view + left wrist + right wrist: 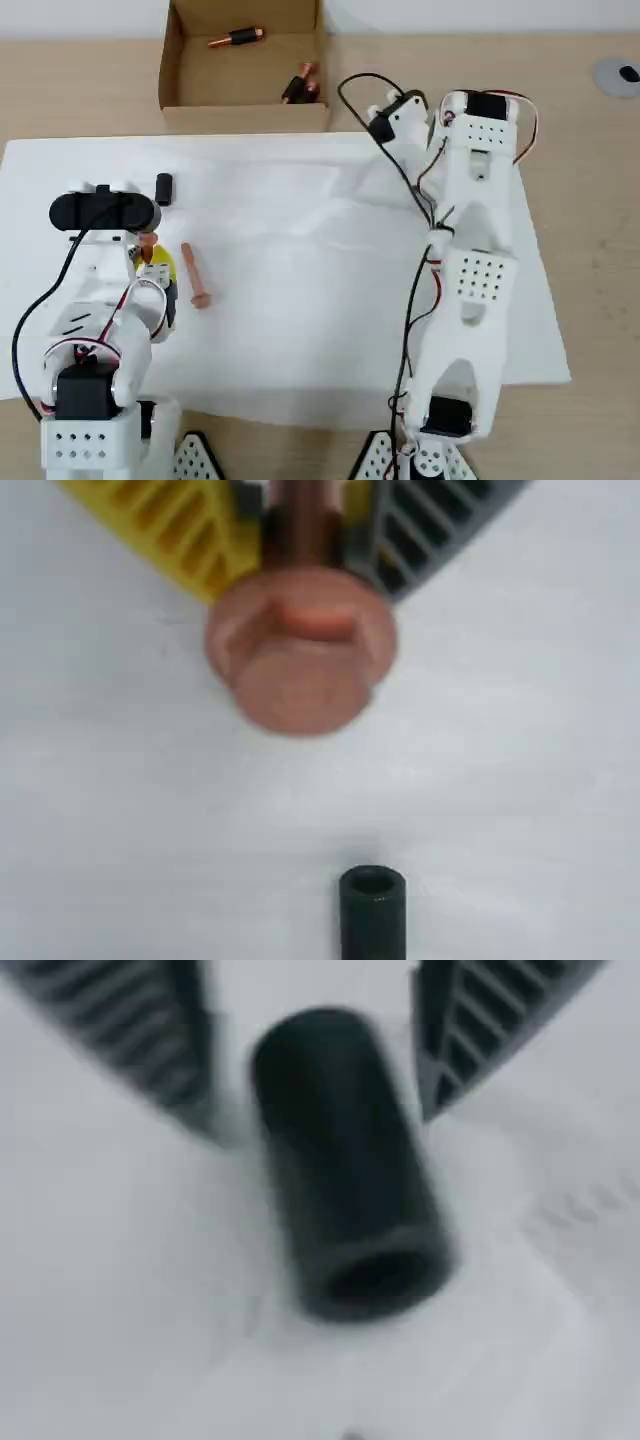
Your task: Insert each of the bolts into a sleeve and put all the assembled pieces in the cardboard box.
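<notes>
**Table** (590, 190): wood-toned, carries everything listed below.

**White sheet** (320, 300): work surface spread under both arms.

**Cardboard box** (172, 70): open, at the far edge of the sheet. We count at least two assembled pieces (235, 38) inside.

**Left gripper** (305, 545): fingers clamped on the shank of a copper bolt (300, 660). The head stands clear of the fingertips, over the sheet.

**Right gripper** (318, 1110): fingers spread to either side of a black sleeve (345, 1160) that lies on the sheet. White shows in the gaps, so we judge the sleeve not yet gripped.

**Second bolt** (196, 276): loose on the sheet, just beside the left gripper.

**Second sleeve** (164, 188): loose on the sheet, ahead of the left gripper and apart from it.

**Step in hand, by our judgement:** pairing one bolt with one sleeve, one part per arm.

**Next move:** the right fingers need to close on the sleeve and lift it. The bore must then line up squarely with the shank, since a small tilt would likely jam the entry.

**In the way:**
- The right arm's black cable (400, 170) hangs over the sheet between the arms.
- The second bolt sits near enough to the left gripper to be knocked.
</notes>
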Controlling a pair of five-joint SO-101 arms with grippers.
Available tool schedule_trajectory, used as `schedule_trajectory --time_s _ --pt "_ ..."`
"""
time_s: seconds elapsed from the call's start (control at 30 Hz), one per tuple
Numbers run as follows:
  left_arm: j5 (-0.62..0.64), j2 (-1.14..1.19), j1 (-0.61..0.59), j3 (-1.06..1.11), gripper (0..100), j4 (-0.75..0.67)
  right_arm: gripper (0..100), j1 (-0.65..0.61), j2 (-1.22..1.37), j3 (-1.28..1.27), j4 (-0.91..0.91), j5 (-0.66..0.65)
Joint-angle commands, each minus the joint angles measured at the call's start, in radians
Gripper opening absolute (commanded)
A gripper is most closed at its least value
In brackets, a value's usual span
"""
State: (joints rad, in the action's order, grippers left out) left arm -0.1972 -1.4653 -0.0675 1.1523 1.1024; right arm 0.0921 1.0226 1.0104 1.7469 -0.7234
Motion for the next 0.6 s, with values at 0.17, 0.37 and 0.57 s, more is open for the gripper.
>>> schedule_trajectory --time_s 0.17,0.37,0.57 --pt "0.002 -0.015 0.003 -0.058 1 -0.006 8.0 -0.016 0.008 0.062 0.04 -0.005" --pt "0.002 -0.015 0.003 -0.057 1 -0.005 5.2 -0.018 -0.058 0.114 0.041 0.038" --pt "0.002 -0.015 0.003 -0.06 1 -0.005 5.1 -0.031 -0.266 0.108 0.041 0.072"
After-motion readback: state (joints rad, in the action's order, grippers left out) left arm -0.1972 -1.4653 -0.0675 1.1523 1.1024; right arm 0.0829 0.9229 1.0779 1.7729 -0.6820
